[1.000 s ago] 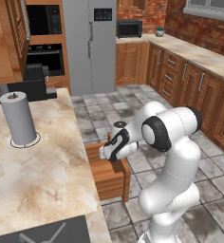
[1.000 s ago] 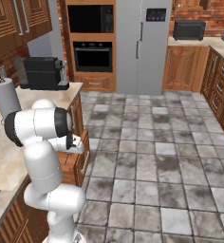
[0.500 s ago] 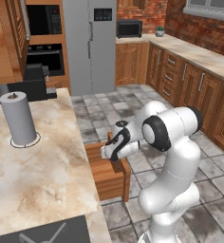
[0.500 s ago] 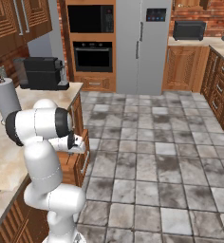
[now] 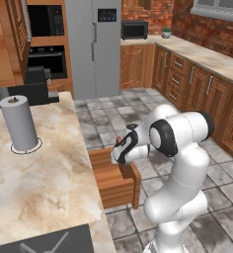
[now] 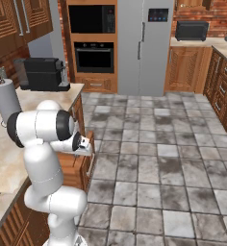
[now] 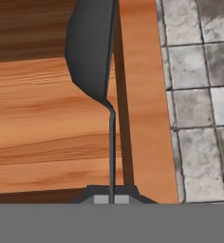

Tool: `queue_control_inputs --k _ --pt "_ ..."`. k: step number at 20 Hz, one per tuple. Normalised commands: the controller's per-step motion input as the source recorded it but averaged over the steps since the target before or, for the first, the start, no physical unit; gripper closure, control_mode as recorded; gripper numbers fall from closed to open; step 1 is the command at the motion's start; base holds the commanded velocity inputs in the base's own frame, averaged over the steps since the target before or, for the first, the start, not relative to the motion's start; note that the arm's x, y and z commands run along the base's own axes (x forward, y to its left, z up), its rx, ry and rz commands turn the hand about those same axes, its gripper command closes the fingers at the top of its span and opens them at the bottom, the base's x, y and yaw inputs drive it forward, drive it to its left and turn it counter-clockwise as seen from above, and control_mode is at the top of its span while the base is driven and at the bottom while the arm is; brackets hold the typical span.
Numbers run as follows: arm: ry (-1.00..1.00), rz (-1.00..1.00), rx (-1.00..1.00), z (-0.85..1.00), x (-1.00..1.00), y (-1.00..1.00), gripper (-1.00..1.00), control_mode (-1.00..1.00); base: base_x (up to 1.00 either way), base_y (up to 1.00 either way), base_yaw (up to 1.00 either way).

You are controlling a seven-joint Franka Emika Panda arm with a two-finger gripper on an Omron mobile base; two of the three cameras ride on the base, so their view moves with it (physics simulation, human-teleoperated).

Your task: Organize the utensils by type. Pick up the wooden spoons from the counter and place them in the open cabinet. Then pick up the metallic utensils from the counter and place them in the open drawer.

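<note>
grey metal spoon pinched by its slim handle in the clenched gripper, hanging centre-frame over the open drawer, seemingly for release.

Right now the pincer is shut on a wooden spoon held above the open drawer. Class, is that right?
Not quite: the pincer is shut on a grey metal spoon, not a wooden one, as the hand view shows. It does hang above the open drawer.

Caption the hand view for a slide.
End effector shut on a grey metal spoon, held over the open drawer.
</note>
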Motion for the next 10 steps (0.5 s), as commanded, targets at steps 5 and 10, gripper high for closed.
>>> queue_control_inputs --k 5,10 --pt "0.03 0.00 0.00 0.00 0.00 -0.35 1.00 -1.00 0.00 0.00 0.00" --pt "0.01 0.00 0.00 0.00 0.00 -0.45 1.00 -1.00 0.00 0.00 0.00"
